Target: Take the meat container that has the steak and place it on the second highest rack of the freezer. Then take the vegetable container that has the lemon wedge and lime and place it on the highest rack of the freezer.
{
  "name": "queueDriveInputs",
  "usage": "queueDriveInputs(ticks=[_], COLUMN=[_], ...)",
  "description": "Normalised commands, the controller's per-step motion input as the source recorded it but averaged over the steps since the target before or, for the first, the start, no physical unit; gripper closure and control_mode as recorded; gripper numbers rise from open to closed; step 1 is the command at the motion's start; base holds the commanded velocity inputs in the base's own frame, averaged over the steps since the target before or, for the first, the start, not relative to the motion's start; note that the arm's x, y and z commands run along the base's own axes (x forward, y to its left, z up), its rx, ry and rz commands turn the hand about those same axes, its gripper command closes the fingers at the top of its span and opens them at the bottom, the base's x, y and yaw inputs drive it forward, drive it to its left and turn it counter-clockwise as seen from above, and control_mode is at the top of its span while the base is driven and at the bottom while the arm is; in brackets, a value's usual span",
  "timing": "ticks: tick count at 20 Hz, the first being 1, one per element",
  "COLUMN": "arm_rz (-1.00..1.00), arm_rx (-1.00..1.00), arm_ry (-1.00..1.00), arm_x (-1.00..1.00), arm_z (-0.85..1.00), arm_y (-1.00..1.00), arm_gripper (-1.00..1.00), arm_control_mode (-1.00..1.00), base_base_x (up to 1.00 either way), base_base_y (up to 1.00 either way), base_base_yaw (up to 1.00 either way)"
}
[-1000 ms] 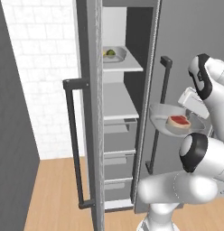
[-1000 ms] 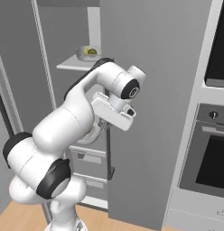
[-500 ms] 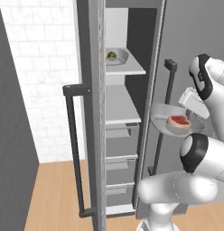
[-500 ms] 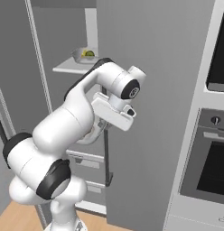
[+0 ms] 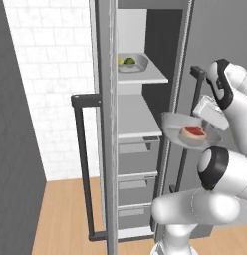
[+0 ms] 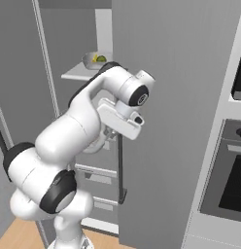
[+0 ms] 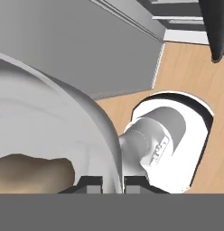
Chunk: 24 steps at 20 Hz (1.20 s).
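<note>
A: Steak placement?
B: It lies in the grey dish, which the arm holds out in the air at 3 o'clock of the open freezer, level with the lower white rack and outside it.

A: And the tool?
B: In the hand view its two dark tips sit close together with the dish rim between them, so it is pinched narrow on the dish. The steak's tan edge shows at 8 o'clock in that view.

A: What about the other bowl?
B: It rests on the top rack, with the lemon wedge and lime side by side inside it. From the right base view the bowl sits at 1 o'clock of the arm's elbow.

A: Anything else nearby?
B: Grey drawers under the lower rack, the door's dark bar handle at 9 o'clock, and an oven at 3 o'clock in the right base view
</note>
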Motion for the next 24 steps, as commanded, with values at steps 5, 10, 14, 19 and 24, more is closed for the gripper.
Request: queueDriveInputs(ticks=[5,10,14,19,24], arm_rz=[-0.28,-0.26,-0.26,-0.31,-0.42], arm_rx=[0.00,-0.09,0.00,0.00,0.03], arm_ry=[-0.04,0.01,0.03,0.10,0.16], arm_x=[0.50,0.59,0.53,0.67,0.63], arm_z=[0.00,-0.03,-0.45,-0.75,-0.88], arm_y=[0.84,0.62,0.22,0.29,0.21], arm_gripper=[1.00,1.00,1.00,1.00,1.00], arm_control_mode=[-1.00,-1.00,-1.00,-1.00,-1.00], base_base_x=[0.00,0.00,0.00,0.00,0.00], base_base_y=[0.00,0.00,0.00,0.00,0.00], base_base_yaw=[0.00,0.00,0.00,0.00,0.00])
